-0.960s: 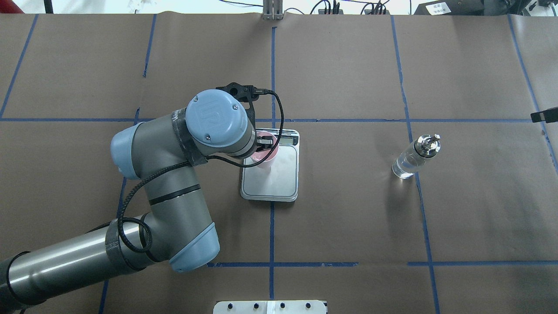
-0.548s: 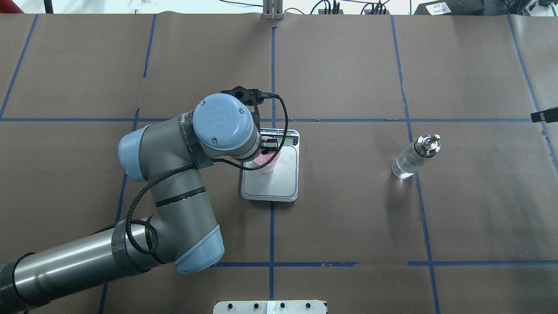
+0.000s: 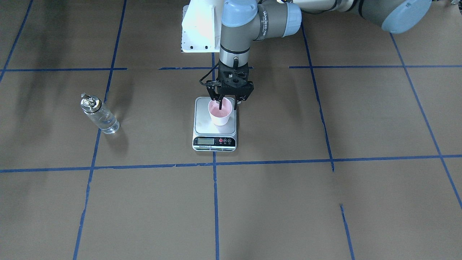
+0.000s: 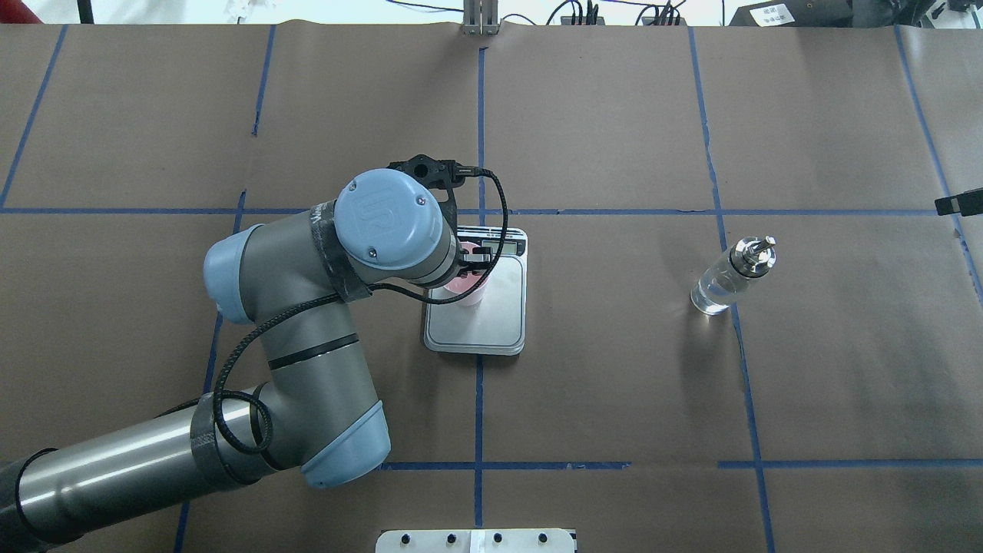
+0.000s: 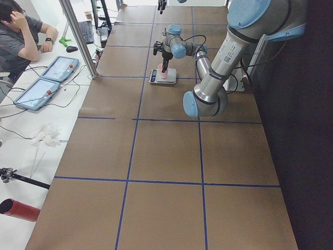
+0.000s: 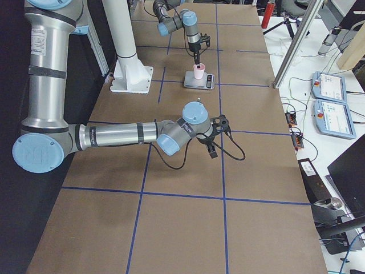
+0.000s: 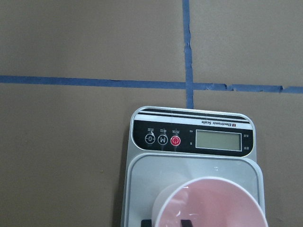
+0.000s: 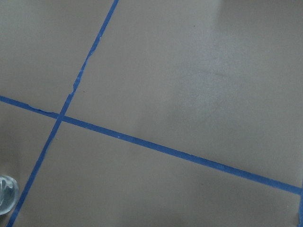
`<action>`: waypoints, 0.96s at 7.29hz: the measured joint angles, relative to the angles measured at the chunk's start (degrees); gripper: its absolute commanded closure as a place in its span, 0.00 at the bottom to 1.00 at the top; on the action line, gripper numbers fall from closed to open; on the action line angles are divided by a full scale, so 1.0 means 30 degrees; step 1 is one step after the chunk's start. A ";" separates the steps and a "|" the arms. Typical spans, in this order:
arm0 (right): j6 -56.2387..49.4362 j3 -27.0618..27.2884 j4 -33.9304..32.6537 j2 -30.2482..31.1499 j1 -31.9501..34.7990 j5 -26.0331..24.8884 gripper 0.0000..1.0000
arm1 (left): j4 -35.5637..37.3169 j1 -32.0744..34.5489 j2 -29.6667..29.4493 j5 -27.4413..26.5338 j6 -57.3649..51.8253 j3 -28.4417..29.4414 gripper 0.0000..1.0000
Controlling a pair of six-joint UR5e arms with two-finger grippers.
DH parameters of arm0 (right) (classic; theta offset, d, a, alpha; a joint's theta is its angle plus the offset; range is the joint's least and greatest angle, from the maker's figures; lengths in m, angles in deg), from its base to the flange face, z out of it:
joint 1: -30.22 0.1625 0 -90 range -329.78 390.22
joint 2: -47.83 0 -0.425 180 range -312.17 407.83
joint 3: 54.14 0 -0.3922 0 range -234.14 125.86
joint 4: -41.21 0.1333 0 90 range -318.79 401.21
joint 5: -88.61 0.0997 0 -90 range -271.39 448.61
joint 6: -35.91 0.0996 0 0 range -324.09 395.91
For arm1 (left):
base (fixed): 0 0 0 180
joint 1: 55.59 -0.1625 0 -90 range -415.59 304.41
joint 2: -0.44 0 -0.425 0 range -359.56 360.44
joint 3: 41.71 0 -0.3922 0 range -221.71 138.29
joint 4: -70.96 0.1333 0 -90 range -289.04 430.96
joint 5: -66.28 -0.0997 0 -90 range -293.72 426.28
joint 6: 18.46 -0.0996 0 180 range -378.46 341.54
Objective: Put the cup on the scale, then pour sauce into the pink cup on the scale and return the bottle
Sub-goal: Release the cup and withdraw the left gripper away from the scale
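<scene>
One left gripper (image 3: 227, 104) finger inside cup (image 3: 220, 116) frontally — overhead, wrist (image 4: 392, 226) half-masks it.

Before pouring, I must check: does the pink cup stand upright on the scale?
Upright. The cup stands on the scale, round mouth facing up.

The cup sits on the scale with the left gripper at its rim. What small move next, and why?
Probably lift the left gripper straight up, clear of the rim. The cup stands upright on the scale, and the jaws look parted, one finger inside the cup and one outside, so moving sideways could tip it. The bottle stands untouched, apart from the scale.
</scene>
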 measured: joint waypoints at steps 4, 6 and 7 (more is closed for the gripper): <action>0.1092 0.0786 0.0020 0.0055 -0.0199 0.0115 0.00 | 0.1812 0.2724 0.4845 0.1835 -0.6686 -0.6717 0.00; 0.4096 0.2699 -0.0089 0.0179 -0.1609 -0.0186 0.00 | 0.1932 0.6345 0.8722 0.3911 -1.3085 -0.9232 0.00; 0.6096 0.3916 -0.0208 0.0166 -0.2849 -0.0820 0.00 | 0.1911 0.8823 1.0251 0.4909 -1.6644 -0.9312 0.00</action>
